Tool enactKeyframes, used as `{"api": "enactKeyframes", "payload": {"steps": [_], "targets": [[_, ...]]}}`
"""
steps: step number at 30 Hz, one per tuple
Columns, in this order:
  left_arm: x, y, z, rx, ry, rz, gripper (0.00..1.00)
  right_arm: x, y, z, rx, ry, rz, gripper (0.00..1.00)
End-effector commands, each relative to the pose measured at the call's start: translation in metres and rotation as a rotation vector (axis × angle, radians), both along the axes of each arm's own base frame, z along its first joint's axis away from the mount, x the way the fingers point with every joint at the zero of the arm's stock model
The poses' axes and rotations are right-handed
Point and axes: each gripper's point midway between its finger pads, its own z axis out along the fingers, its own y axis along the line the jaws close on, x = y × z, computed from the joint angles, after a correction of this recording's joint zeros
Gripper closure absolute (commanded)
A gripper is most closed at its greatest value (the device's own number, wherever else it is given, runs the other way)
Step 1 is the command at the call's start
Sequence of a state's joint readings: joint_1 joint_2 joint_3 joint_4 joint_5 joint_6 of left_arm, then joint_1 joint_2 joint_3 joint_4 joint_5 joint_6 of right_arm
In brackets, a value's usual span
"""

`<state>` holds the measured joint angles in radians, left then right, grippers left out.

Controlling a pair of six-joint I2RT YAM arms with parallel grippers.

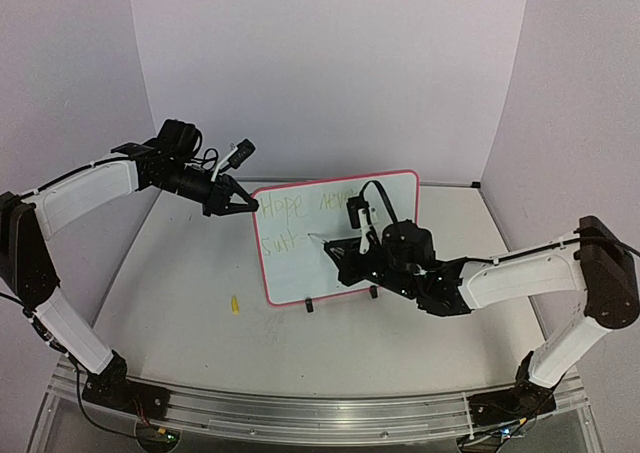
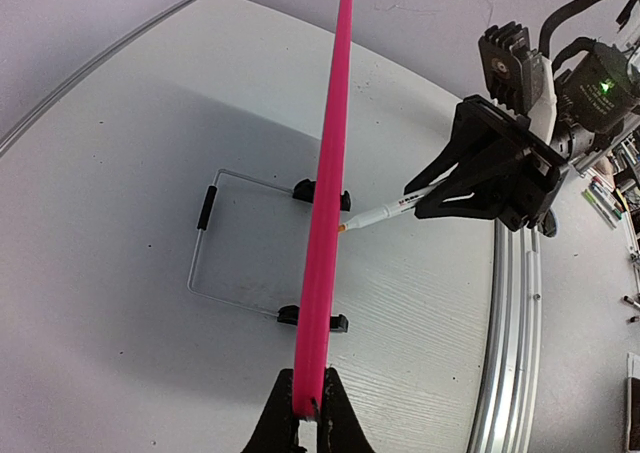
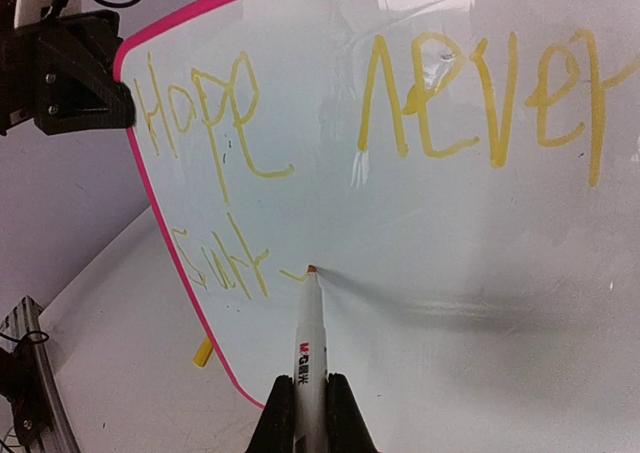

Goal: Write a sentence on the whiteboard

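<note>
Step in hand: writing, line 2 of the sentence (image 3: 222, 138). The whiteboard (image 1: 300, 268) stands upright on its clip feet, mid-table (image 1: 180, 273). Your left gripper (image 2: 308, 413) is clamped on its pink frame at the upper left corner. Your right gripper (image 3: 310, 413) is closed on the marker (image 3: 310, 343), tip touching the board just right of "Sur". Line 1 reads "Hope never". Next: carry the strokes rightward under light, even pressure, and brace the frame firmly.
</note>
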<state>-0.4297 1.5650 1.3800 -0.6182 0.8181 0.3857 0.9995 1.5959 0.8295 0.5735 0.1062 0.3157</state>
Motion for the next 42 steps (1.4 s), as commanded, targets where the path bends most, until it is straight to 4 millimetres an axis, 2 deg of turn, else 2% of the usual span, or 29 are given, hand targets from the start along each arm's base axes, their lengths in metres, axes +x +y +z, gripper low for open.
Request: {"api": "enactKeyframes", "payload": {"steps": [1, 10, 15, 25, 42], "targets": [[-0.009, -0.003, -0.029, 0.077, 0.069, -0.013, 1.0, 0.009, -0.003, 0.022, 0.025, -0.043, -0.028, 1.0], [-0.009, -0.003, -0.028, 0.078, 0.066, -0.011, 1.0, 0.01, 0.014, 0.011, 0.018, -0.019, 0.02, 1.0], [-0.009, -0.003, -0.029, 0.079, 0.066, -0.011, 1.0, 0.008, 0.016, 0.001, 0.015, 0.009, 0.031, 1.0], [-0.009, -0.003, -0.029, 0.079, 0.066, -0.011, 1.0, 0.004, 0.007, -0.021, -0.007, 0.066, 0.013, 1.0], [-0.009, -0.003, -0.029, 0.079, 0.065, -0.01, 1.0, 0.006, 0.001, -0.026, -0.04, 0.081, -0.015, 1.0]]}}
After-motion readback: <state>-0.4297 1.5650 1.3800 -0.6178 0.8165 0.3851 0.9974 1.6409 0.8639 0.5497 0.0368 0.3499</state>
